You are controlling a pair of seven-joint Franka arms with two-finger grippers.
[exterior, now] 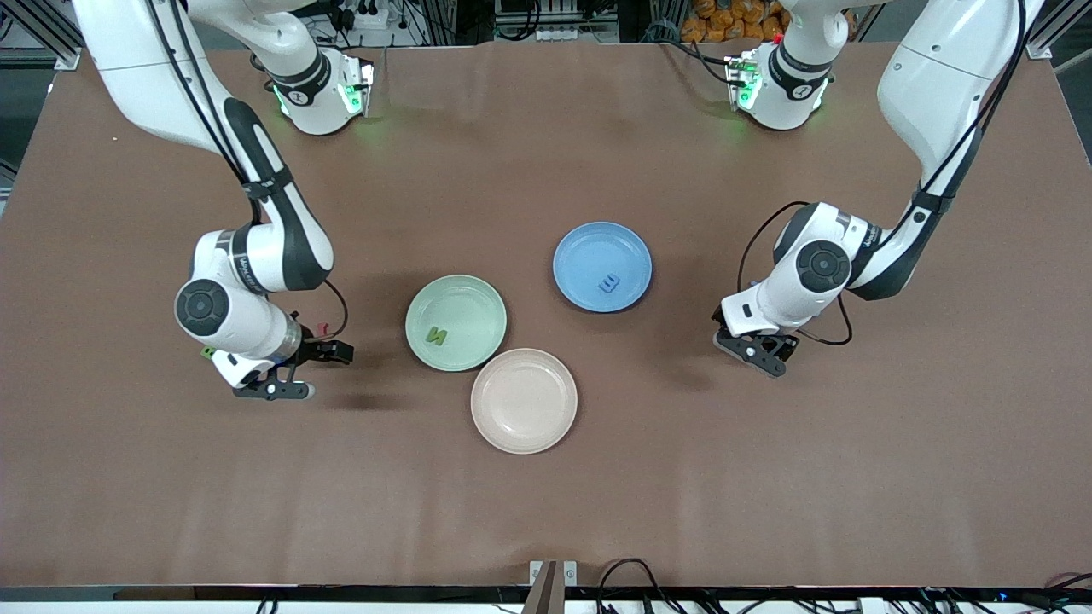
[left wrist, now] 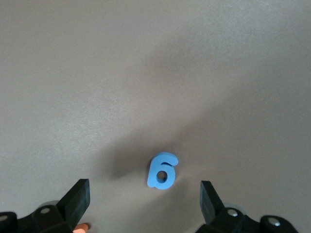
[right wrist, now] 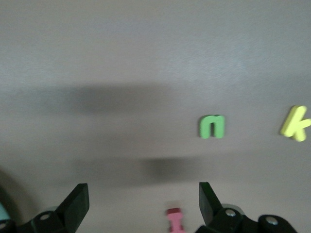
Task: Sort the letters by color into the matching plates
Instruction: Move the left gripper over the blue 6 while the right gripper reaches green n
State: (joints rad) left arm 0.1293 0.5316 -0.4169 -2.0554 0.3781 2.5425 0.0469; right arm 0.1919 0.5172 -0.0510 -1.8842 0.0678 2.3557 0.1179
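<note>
**A:** How far along am I?

**B:** Early, by my reading. One green letter [exterior: 437,336] lies in the mint green plate [exterior: 426,303], and one blue letter [exterior: 608,283] lies in the blue plate [exterior: 580,247]. The pinkish-beige plate [exterior: 503,418] sits nearest the front camera, touching or almost touching the green one, with nothing in it.

**A:** What is left?

**B:** At least five pieces on the brown surface [exterior: 546,512]. My left wrist view shows a blue 6 [left wrist: 162,171] lying flat, with an orange scrap [left wrist: 82,226] at the frame's edge. My right wrist view shows a green n [right wrist: 212,126], a yellow k [right wrist: 295,123] and a pink piece [right wrist: 174,219], all apart from one another. In the front view the arms hide most of them.

**A:** And the claws?

**B:** Both spread wide, holding nothing. The left claw [exterior: 751,350] hangs low over the surface toward the left arm's end, with the 6 between its black fingers [left wrist: 77,196]. The right claw [exterior: 299,371] hangs low toward the right arm's end, beside the green plate.

**A:** How do the letters look?

**B:** Tiny, chunky, matte shapes with rounded edges, far smaller than a plate. They probably need a careful pinch.
</note>
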